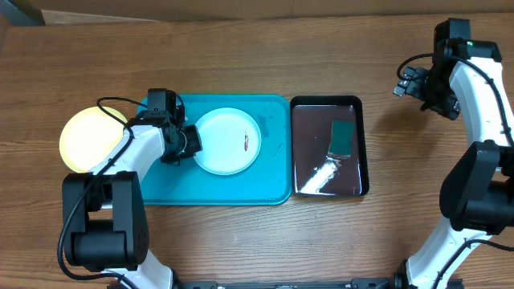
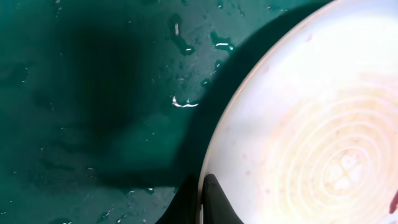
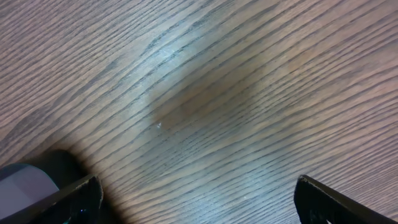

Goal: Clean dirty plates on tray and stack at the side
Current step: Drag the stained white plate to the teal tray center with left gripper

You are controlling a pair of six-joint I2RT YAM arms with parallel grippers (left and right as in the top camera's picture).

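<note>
Left hand (image 1: pixel 193 143) pinches the flat white plate (image 1: pixel 223 128) by its rim; right hand (image 1: pixel 406 81) spread.

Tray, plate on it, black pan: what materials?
Likely plastic: flat turquoise rectangular tray, smooth, droplets bead on it; round white plate, satin, faint concentric rings. Unclear: black rectangular pan, glossy mirror-like reflections, plastic or coated metal.

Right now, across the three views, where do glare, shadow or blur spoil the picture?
Overhead: a white glare streak on the black pan. Left wrist: a dark shadow over the wet tray; the plate looks washed out. Right wrist: the wooden table is softly shadowed.
</note>
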